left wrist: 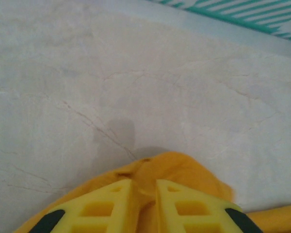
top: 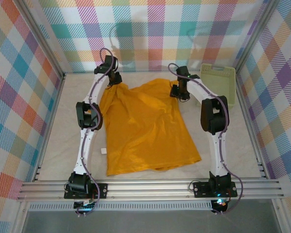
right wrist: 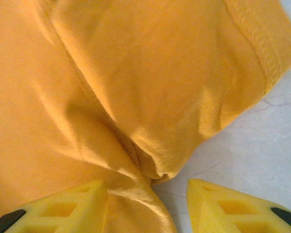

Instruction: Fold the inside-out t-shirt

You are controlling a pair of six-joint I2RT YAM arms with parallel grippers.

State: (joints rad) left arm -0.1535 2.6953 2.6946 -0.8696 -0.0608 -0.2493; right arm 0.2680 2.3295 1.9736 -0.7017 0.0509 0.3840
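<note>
The inside-out t-shirt (top: 148, 126), mustard yellow, lies spread on the table with its hem toward the arm bases. My left gripper (top: 115, 80) sits at its far left corner. In the left wrist view the left gripper (left wrist: 144, 187) has its jaws a narrow gap apart, with a bunched fold of the shirt (left wrist: 184, 167) lying loosely between them. My right gripper (top: 177, 92) is at the shirt's far right side. In the right wrist view the right gripper (right wrist: 145, 182) is open, straddling a pinched crease of the shirt (right wrist: 136, 73) near a stitched sleeve hem, with bare table beside it.
A pale green basket (top: 218, 80) stands at the back right, just beyond the right arm. A small white scrap (top: 103, 151) lies left of the shirt. Checked walls close in the table (left wrist: 136, 73) at the back and on both sides.
</note>
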